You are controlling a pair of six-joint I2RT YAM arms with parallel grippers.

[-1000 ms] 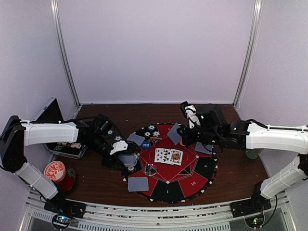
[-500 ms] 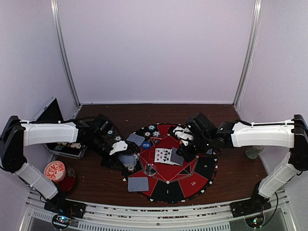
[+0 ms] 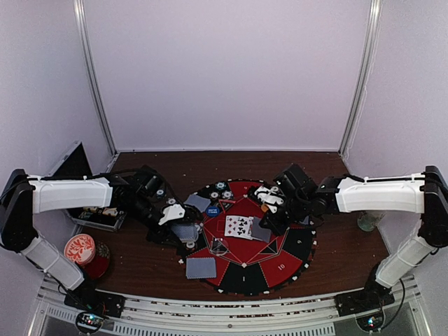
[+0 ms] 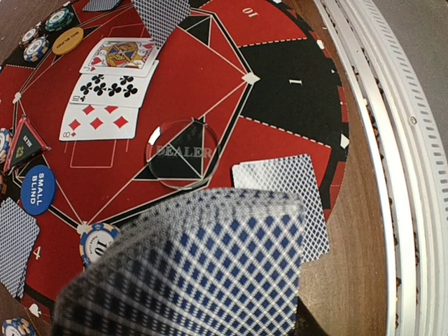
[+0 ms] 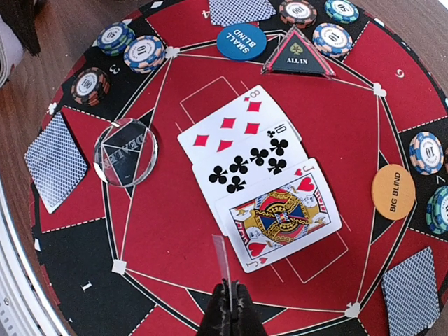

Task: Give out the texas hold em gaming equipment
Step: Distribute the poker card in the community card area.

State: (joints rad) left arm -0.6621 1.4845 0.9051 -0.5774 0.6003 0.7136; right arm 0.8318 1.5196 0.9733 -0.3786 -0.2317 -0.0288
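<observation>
Grey-blue card (image 3: pixel 260 229) moved over jack (image 5: pixel 283 215), right hand (image 5: pixel 228 297) clamped

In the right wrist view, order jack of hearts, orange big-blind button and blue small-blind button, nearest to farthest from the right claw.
1. Jack of hearts, mat centre.
2. Big-blind button, right edge.
3. Small-blind button, far side.
</observation>
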